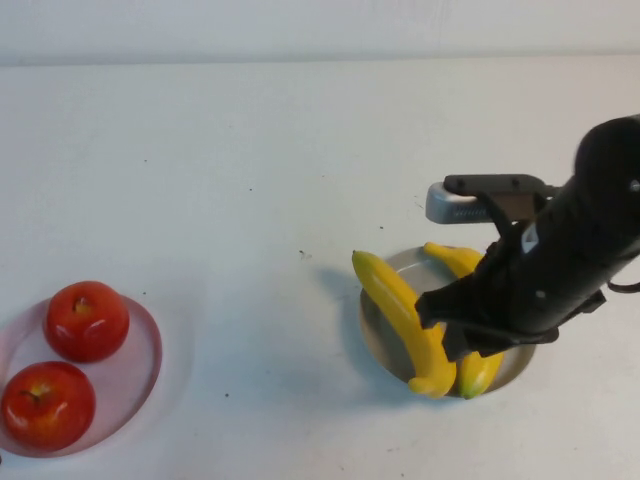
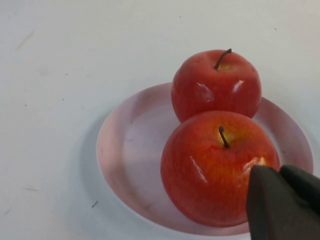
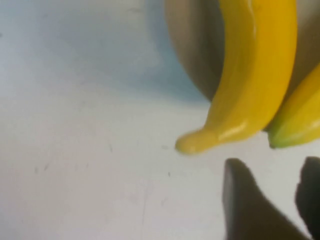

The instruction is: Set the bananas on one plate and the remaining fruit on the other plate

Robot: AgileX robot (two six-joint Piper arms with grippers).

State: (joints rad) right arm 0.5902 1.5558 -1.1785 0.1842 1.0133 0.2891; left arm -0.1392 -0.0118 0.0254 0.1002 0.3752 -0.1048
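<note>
- Fingertips of the right gripper [image 3: 277, 200] show dark in the right wrist view with a clear gap between them; nothing sits in that gap and they touch nothing; bare table lies under them, just off the ends of the bananas.
- Right arm in the high view hangs over the grey-blue plate [image 1: 375, 335] at the table's right and covers its right half; the gripper itself is hard to pick out there under the black arm.
- Two bananas lie on that plate; the left banana [image 1: 400, 310] curves across it with both ends past the rim; the right banana [image 1: 465, 300] is cut in the middle by the arm, so only its far end and its near greenish tip show.
- Left gripper [image 2: 282, 205] appears only in the left wrist view, as dark fingers pressed together at the corner, empty, in front of the nearer apple [image 2: 215, 165]; whether they touch it I cannot tell.
- Pale pink plate [image 1: 140, 370] sits at the table's near left, its left edge cut off by the frame; the nearer apple and the farther apple [image 1: 87, 320] rest on it, touching.
- White table [image 1: 280, 180] stretches bare to the far edge.
</note>
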